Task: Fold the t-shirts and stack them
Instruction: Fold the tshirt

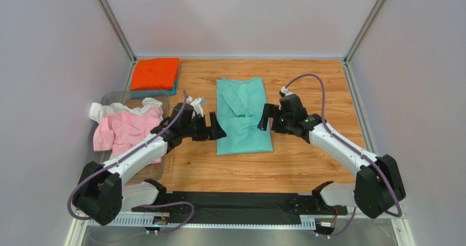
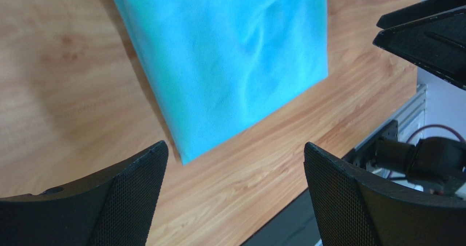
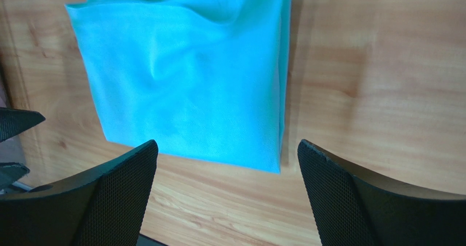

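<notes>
Left gripper (image 1: 214, 127) and right gripper (image 1: 264, 117), jaws apart, flank the mint-green t-shirt (image 1: 243, 127); a single-layer pinch could undo its folds

Wooden tabletop (image 1: 306, 169), pale grey walls (image 1: 54, 38)

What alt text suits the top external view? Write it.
A mint-green cotton t-shirt, folded into a long strip, lies on the wooden table between the open left gripper and open right gripper. At left, a crumpled pink tee and white tee fill a clear bin; behind, an orange tee tops a teal tee.
</notes>
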You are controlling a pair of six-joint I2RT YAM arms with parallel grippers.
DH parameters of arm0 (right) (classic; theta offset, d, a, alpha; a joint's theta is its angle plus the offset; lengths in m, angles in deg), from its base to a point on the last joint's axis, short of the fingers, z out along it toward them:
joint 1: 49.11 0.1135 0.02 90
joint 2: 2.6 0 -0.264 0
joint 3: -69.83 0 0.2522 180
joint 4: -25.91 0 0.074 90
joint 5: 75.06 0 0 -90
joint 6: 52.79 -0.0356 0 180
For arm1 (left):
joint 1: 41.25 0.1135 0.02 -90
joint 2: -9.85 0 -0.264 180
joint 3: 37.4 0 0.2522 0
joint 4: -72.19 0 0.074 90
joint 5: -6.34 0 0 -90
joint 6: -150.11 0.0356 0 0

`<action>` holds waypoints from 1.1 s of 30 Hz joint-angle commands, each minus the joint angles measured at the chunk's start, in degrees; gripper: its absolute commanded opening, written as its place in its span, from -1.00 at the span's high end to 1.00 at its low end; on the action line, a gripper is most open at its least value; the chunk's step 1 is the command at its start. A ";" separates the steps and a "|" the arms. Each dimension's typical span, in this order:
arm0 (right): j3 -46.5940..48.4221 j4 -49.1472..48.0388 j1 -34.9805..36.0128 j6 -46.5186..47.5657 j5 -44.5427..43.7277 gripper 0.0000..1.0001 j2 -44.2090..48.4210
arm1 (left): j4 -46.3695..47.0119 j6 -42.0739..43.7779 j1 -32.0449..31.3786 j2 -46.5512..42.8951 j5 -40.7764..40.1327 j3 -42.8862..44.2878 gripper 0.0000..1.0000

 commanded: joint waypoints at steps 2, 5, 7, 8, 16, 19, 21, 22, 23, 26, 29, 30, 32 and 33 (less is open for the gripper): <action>-8.30 -3.25 0.25 -3.86 2.81 -1.00 8.04 | 4.61 -4.35 0.26 -7.64 2.62 -8.29 -0.99; -13.14 -5.45 0.25 -5.09 3.95 -1.00 11.29 | 7.50 -7.60 0.26 -9.93 3.05 -13.48 -0.99; -15.52 -6.77 0.25 -6.06 5.09 -1.00 11.66 | 9.18 -9.19 0.26 -9.76 4.10 -15.69 -0.99; -16.31 -7.21 0.16 -7.20 5.44 -1.00 11.92 | 9.53 -9.45 0.26 -9.58 4.02 -16.56 -0.99; -21.76 -12.05 0.25 -10.28 6.68 -1.00 12.18 | 16.83 -11.56 0.26 -1.95 3.15 -17.54 -0.98; -22.29 -12.40 0.25 -10.29 6.33 -1.00 12.10 | 18.06 -11.56 0.26 1.74 3.49 -16.75 -0.88; -22.38 -12.40 0.25 -10.37 6.15 -1.00 11.75 | 19.20 -11.65 0.26 3.59 3.41 -16.31 -0.79; -22.46 -12.66 0.25 -10.37 6.24 -1.00 11.31 | 19.20 -11.65 0.26 5.34 3.32 -15.96 -0.76; -22.47 -12.75 0.25 -10.46 6.50 -1.00 11.04 | 19.20 -11.56 0.26 6.14 3.15 -15.52 -0.70; -22.47 -13.37 0.25 -10.37 6.50 -1.00 9.90 | 19.91 -11.39 0.26 9.22 2.97 -15.08 -0.58; -22.20 -13.54 0.25 -10.29 6.77 -1.00 8.67 | 20.08 -11.12 0.26 11.95 3.76 -14.81 -0.43; -22.20 -13.63 0.25 -10.28 6.68 -1.00 8.49 | 20.00 -11.21 0.26 12.74 3.85 -14.99 -0.41; -22.20 -13.81 0.25 -10.46 6.59 -1.00 7.97 | 20.00 -11.39 0.26 13.18 3.85 -15.42 -0.30; -22.11 -13.90 0.25 -10.37 6.16 -1.00 7.79 | 20.00 -11.39 0.26 13.36 3.76 -15.51 -0.26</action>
